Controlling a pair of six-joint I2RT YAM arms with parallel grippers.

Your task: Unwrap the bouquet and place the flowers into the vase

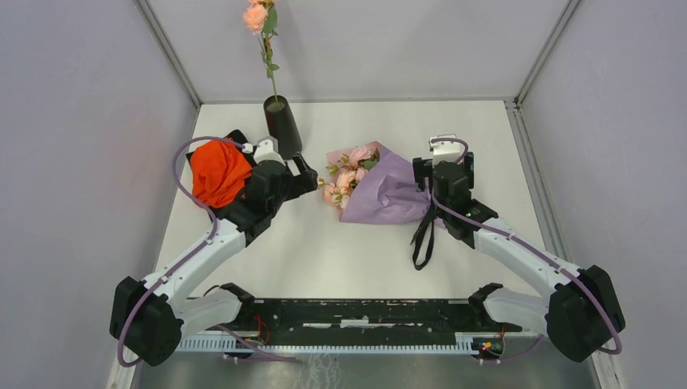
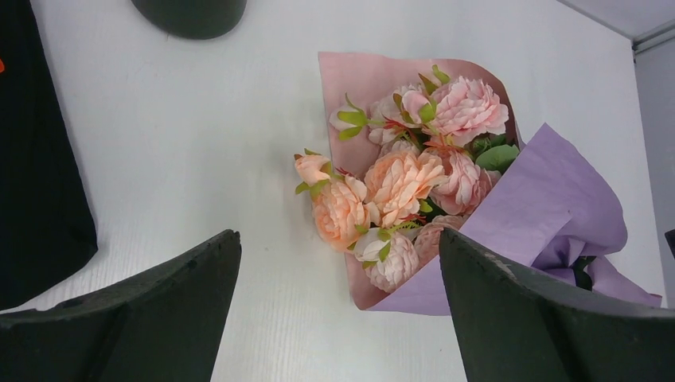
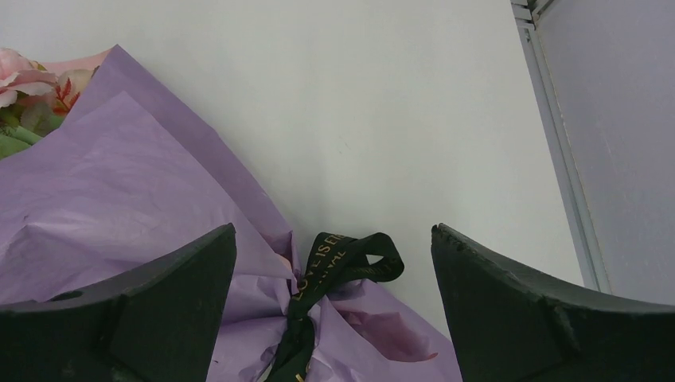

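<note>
The bouquet lies on the table, lilac paper outside and pink inside, with its flowers pointing left. A black ribbon ties its narrow right end and trails toward the near edge. The black vase stands at the back and holds one peach rose on a long stem. My left gripper is open just left of the flower heads, touching nothing. My right gripper hangs open over the tied end, the ribbon knot showing between its fingers.
An orange-red cloth sits bunched on a flat black cloth at the left, beside my left arm. The vase base shows at the top of the left wrist view. Grey walls enclose the table on three sides.
</note>
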